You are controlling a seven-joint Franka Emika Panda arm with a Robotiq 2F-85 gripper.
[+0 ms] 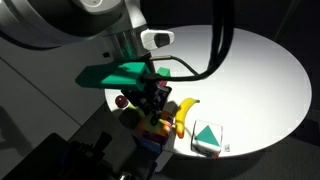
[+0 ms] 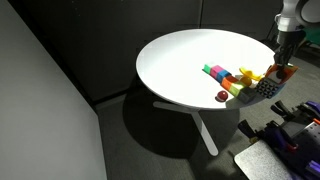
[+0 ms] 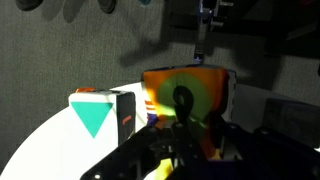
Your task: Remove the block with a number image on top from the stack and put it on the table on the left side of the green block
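- Hanging over the edge of the bench [image 2: 175, 55] nearest the robot, the gripper [image 2: 284, 68] is seen with its jaws closing on the block with a number image [image 3: 184, 100].
- The block's orange face and dark figure are turned toward the wrist camera.
- The stack [image 1: 150, 126] is found close below the gripper, at the same edge.
- A white cube with a green triangle [image 3: 95, 115] is set just beside the number-image block.
- The green block [image 2: 209, 69] is placed further in from that edge, apart from the gripper.
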